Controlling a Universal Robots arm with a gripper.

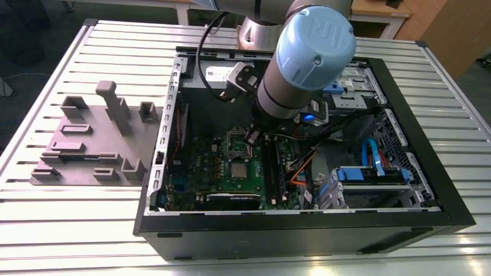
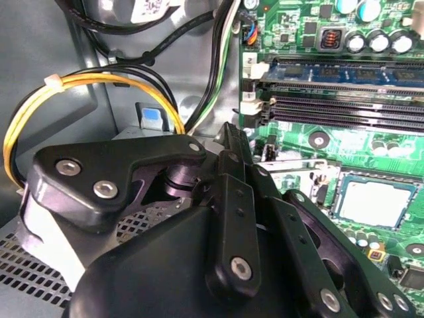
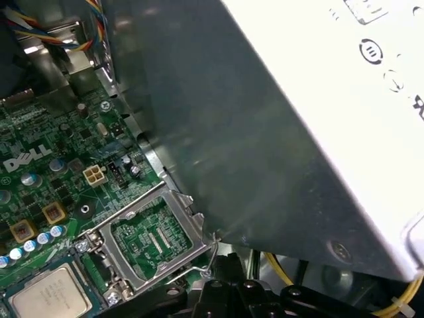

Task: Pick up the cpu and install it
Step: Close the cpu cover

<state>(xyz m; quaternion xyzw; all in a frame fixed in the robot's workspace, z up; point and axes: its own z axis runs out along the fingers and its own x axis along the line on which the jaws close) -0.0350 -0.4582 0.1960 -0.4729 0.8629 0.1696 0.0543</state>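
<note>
In the second wrist view, the black gripper (image 2: 228,136) is pointing its tip toward the edge of the green motherboard (image 2: 318,142), where the board is meeting the grey case wall (image 2: 40,40). The cpu (image 2: 371,199) is lying flat in its socket on that board, silver top showing, apart from the gripper's tip. Dark memory slots (image 2: 344,99) are running just beyond the socket, with a row of capacitors (image 2: 377,41) past them. Yellow wires (image 2: 99,83), bound by a white tie (image 2: 53,81), are curving across the wall beside a bundle of black, white and green cables (image 2: 218,66).

Silver cpu (image 3: 50,301), green motherboard (image 3: 59,132), yellow cable (image 2: 79,81), black case (image 1: 307,230), grey-mauve tray (image 1: 92,129), pale blue arm (image 1: 314,40).
</note>
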